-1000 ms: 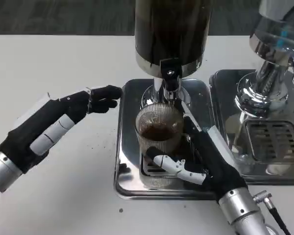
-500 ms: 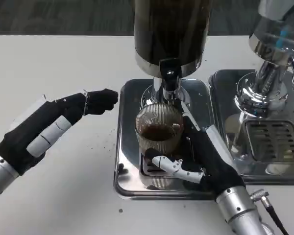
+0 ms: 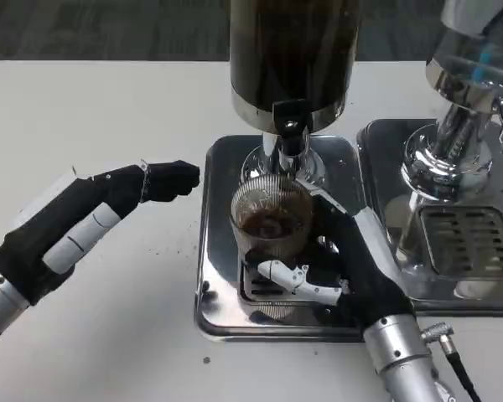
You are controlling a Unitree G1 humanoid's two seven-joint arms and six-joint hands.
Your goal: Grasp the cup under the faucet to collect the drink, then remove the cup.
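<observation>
A ribbed clear glass cup with dark drink in its bottom stands on the steel drip tray, right under the faucet of the dark dispenser. My right hand wraps around the cup from the right and front, its thumb crossing below the glass. My left hand hovers over the white table to the left of the tray, fingers stretched toward it, holding nothing.
A second chrome dispenser with its own drip tray and grille stands at the right. A cable runs by my right wrist. Dark crumbs dot the table near the tray's left edge.
My left hand has drawn back a little to the left and lower. My right hand has shifted slightly closer around the cup. The cup stays under the faucet.
</observation>
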